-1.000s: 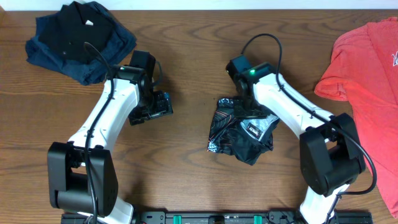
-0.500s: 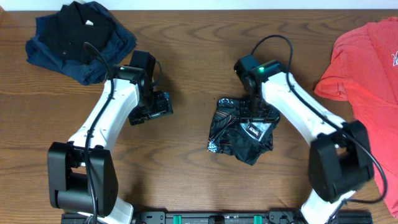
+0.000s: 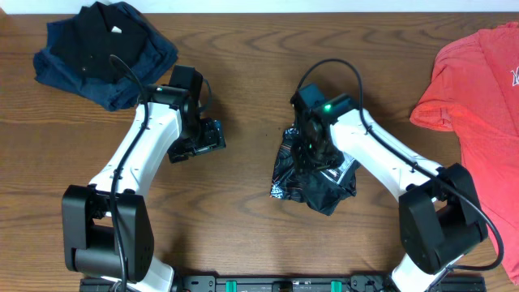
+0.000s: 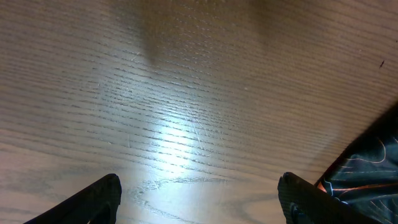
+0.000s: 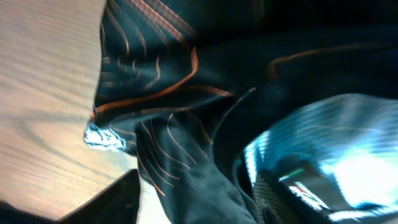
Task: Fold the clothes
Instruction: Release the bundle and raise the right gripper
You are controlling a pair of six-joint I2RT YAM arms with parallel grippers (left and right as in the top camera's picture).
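Worktop (image 3: 243, 81): dark garment heap (image 3: 105, 49) far left; coral T-shirt (image 3: 478, 81), cut off right. Right pincer (image 5: 196, 194) open just above jersey (image 3: 324, 191). Left pincer (image 4: 199, 194) apart, empty.

black jersey (image 3: 318, 191) with orange-red lines, coral T-shirt (image 3: 478, 77), navy garment (image 3: 156, 51)

the brown wooden table (image 3: 251, 73) lies bare between your two arms and along the near edge at centre. the left gripper (image 4: 199, 194) hangs over open wood with its fingers wide apart. the crumpled shiny black jersey with orange-red lines (image 3: 312, 185) blocks the middle right, near one of that gripper's fingers. the heap of navy and black garments (image 3: 101, 49) fills the far left corner. the coral-red t-shirt (image 3: 478, 89) covers the right edge.
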